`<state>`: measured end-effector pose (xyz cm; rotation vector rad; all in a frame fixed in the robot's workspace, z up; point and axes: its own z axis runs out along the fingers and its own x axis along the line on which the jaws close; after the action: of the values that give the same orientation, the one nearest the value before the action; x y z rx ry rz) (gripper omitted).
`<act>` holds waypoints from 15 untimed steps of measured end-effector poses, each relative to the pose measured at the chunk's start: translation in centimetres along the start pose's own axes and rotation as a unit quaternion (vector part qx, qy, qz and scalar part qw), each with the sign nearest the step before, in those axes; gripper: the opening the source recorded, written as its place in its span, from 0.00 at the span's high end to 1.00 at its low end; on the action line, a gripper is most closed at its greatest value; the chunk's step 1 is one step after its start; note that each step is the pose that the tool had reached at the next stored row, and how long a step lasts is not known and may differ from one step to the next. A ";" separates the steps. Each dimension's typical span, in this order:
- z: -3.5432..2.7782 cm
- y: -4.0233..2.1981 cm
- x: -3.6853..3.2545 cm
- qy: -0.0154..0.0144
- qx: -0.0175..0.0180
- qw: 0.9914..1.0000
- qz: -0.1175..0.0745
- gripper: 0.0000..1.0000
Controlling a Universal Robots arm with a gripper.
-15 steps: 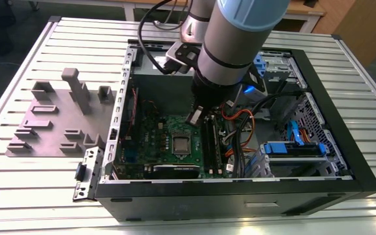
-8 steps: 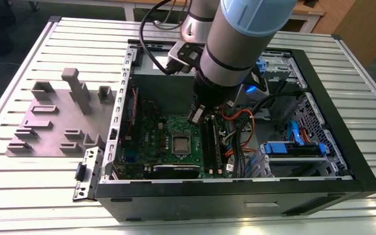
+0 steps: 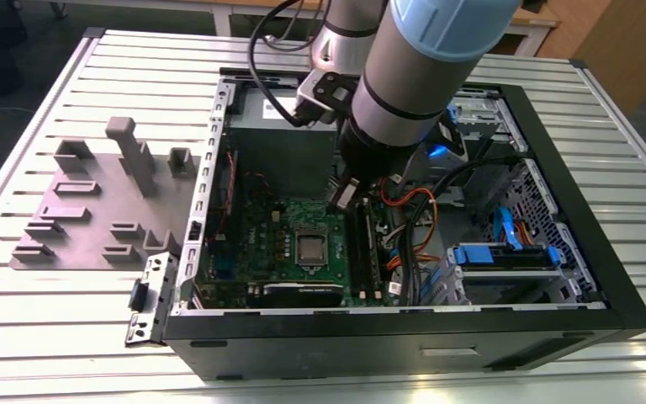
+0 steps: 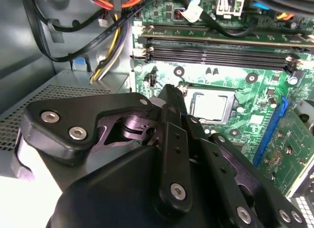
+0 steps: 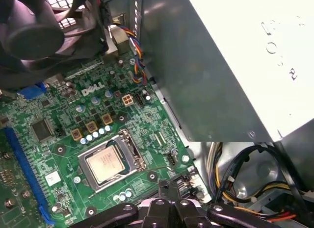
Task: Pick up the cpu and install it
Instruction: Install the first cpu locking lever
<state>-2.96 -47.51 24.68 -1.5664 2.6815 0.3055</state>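
We're over the open computer case (image 3: 525,324) now, with our gripper (image 5: 169,191) hanging low above the motherboard (image 3: 258,240), close beside the socket frame (image 5: 128,152). The fingers (image 4: 169,98) look drawn together at the tips, and we see nothing pinched between them. The cpu (image 5: 104,164) lies flat in its socket, silver top up, framed by the metal bracket; in the second wrist view it shows just past our fingertips (image 4: 211,104).

So we judge the chip already seated, and the install phase is what's in hand (whether the frame is latched, we can't tell). Any further move calls for small, careful travel.

Crowding us: the big grey power supply box (image 5: 230,66) on one side, memory slots (image 4: 216,54) on another, and loose cables (image 3: 413,219) draped close to the arm.
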 end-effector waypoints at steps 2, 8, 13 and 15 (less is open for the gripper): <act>0.05 0.01 -0.18 -0.001 0.000 1.000 0.000 0.89; 0.34 0.02 -0.29 -0.016 -0.009 1.000 -0.001 0.89; 0.68 0.05 -0.41 -0.022 -0.012 1.000 -0.002 0.89; 0.80 0.08 -0.46 -0.022 -0.012 1.000 -0.002 0.89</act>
<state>-2.87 -46.93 23.96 -1.5527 2.6519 0.3700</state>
